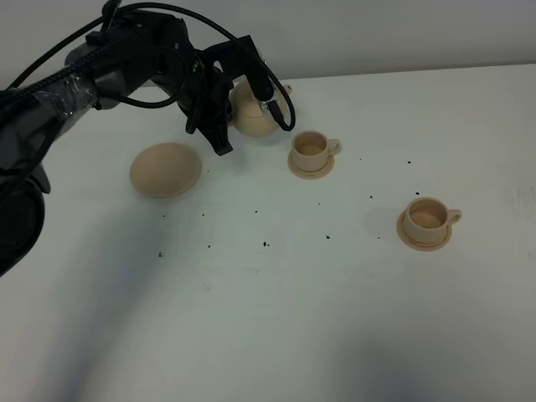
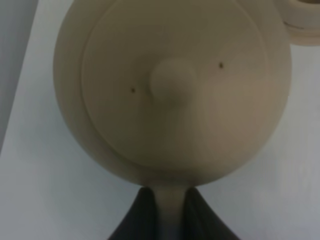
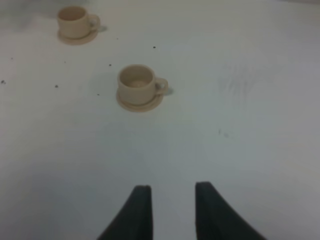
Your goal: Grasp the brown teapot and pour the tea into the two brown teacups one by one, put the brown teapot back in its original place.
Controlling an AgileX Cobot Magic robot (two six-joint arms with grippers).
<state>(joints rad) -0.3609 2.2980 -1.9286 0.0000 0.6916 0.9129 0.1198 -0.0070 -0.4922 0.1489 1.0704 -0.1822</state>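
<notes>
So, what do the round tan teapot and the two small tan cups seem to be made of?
Round pale tan teapot: probably ceramic, matte; smooth opaque body with only soft sheen. Two small pale tan cups: likely the same matte ceramic; matching colour, thick rims.

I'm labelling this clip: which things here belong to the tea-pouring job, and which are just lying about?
Job: brown teapot, held in the left gripper; teacup beside it; teacup further right; wide saucer, bare.
Lying about: dark specks on the table.
</notes>
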